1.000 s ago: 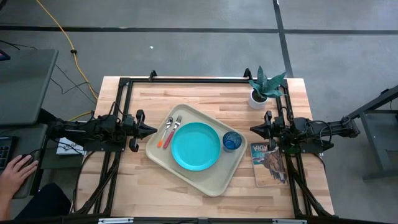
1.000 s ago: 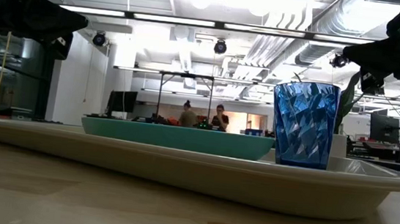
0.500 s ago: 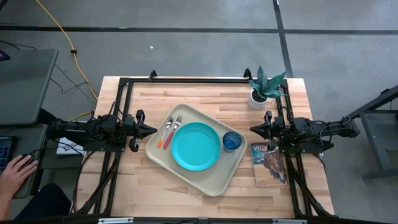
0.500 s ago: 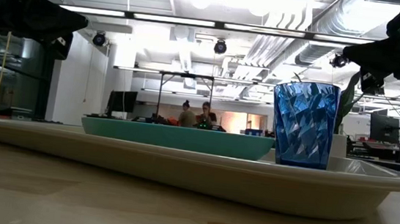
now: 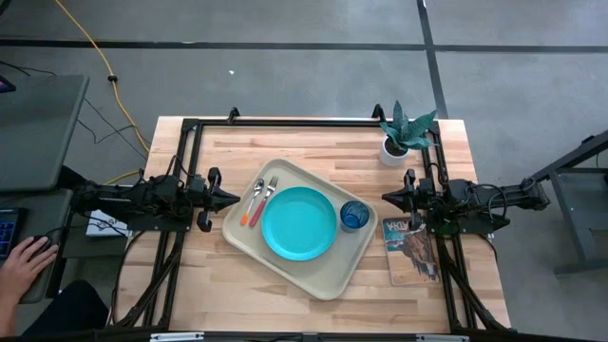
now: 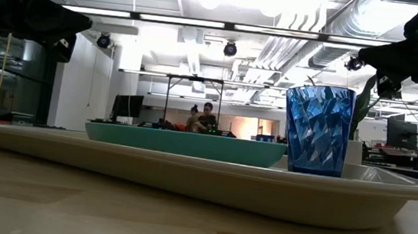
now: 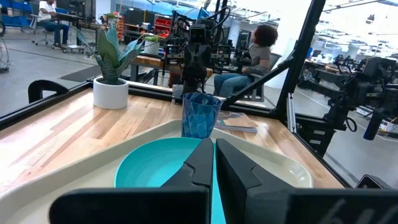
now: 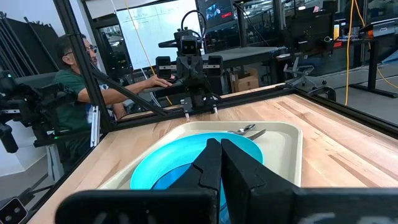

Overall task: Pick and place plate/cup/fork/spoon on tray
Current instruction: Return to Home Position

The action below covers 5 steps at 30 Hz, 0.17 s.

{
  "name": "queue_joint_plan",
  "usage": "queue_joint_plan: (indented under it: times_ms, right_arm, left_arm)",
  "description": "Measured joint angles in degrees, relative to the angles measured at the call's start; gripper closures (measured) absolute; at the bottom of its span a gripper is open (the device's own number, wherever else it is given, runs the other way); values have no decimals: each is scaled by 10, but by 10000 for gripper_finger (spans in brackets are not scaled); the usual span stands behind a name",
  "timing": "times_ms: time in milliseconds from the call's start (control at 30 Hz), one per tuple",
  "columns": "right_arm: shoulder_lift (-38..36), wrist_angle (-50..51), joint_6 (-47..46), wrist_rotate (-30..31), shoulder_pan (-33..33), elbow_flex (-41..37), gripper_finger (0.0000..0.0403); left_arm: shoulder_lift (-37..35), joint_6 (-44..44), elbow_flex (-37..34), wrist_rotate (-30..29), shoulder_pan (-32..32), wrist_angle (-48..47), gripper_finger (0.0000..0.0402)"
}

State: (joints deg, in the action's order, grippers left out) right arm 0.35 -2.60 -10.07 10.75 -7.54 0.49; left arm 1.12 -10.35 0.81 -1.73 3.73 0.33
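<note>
— Where are the two pincers?

— The left gripper [image 5: 231,199] hangs just off the tray [image 5: 323,276], fingers pressed together, holding nothing. The right gripper [image 5: 388,198] faces it from the opposite side, pinched shut and empty too.

— And the dishes?

— All between them, on the tray. The plate [image 5: 299,223] lies in the middle. The cup [image 5: 354,216] stands upright beside the plate, nearest the right gripper. The fork [image 5: 267,194] and spoon [image 5: 255,202] lie side by side at the corner nearest the left gripper.

— Anything else?

— A potted plant [image 5: 399,134] beyond the right gripper, a magazine [image 5: 408,249] under that arm, and a person's hand [image 5: 21,260] behind the left arm.
</note>
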Motion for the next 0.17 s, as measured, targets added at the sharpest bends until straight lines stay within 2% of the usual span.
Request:
queue_joint_plan:
  times_ms: [167]
  right_arm:
    - [0, 0, 0, 0, 0, 0, 402]
  left_arm:
    - [0, 0, 0, 0, 0, 0, 401]
